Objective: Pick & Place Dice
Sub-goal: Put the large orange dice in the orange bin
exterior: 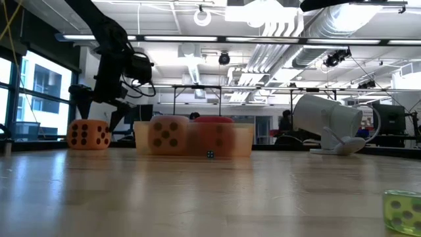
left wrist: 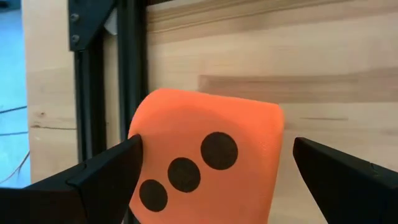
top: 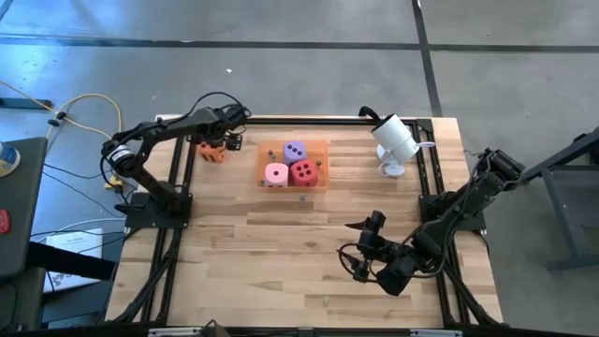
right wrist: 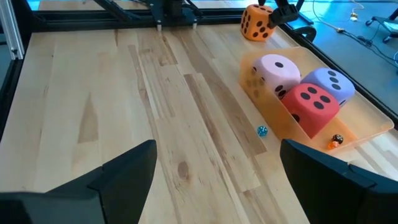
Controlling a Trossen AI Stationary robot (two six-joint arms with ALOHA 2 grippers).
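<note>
Orange die [left wrist: 205,168]: three dark pips showing, being straddled by left gripper [left wrist: 214,171], fingers apart.
Right gripper [top: 360,251]: being held open, near table [top: 281,271] front.

Two dark, jointed arms, left arm [top: 154,150] and right arm [top: 449,220], on black frame bases; black cables; wedge-shaped matte jaws.
</note>
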